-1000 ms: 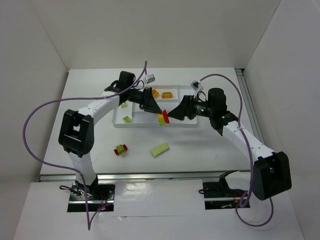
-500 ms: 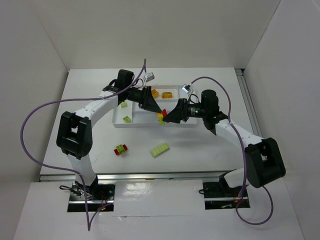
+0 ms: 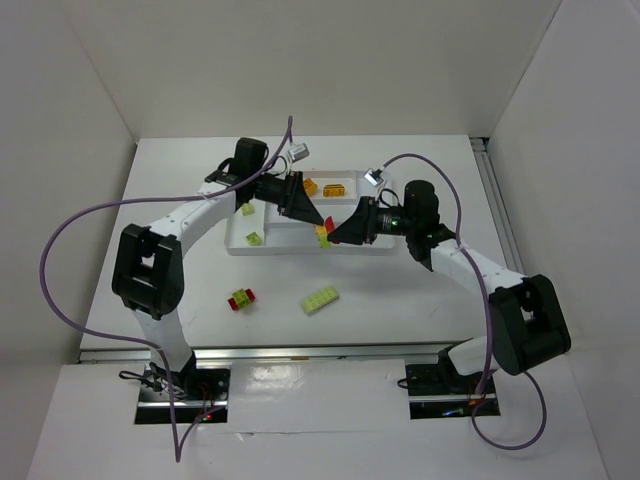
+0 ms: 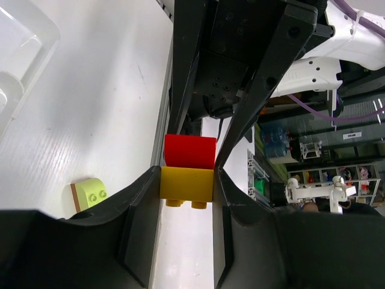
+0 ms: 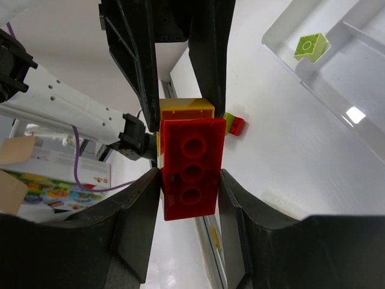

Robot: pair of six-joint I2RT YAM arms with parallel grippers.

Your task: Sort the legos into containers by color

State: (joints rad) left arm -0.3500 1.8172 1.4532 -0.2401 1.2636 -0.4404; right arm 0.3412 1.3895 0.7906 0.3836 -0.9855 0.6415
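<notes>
A three-piece stack of legos hangs between both grippers above the front rim of the white tray (image 3: 300,249). My left gripper (image 4: 186,182) is shut on the yellow brick (image 4: 186,184), its studs pointing to the bottom of the left wrist view. The red brick (image 4: 190,151) is pressed onto the yellow brick's far side. My right gripper (image 5: 190,180) comes from the opposite side and is shut on that red brick (image 5: 191,168), the yellow brick (image 5: 186,107) just behind it. From above the stack (image 3: 322,235) sits where the left gripper (image 3: 316,225) and right gripper (image 3: 331,238) meet.
In the tray lie two yellow-orange bricks (image 3: 335,189) and small light green bricks (image 3: 255,238). On the table in front lie a red-and-green stack (image 3: 241,299) and a light green plate (image 3: 320,299). A purple cable arcs over each arm.
My right gripper has moved left up to the left gripper and closed its jaws on the red brick. The left gripper kept its hold on the yellow brick.
</notes>
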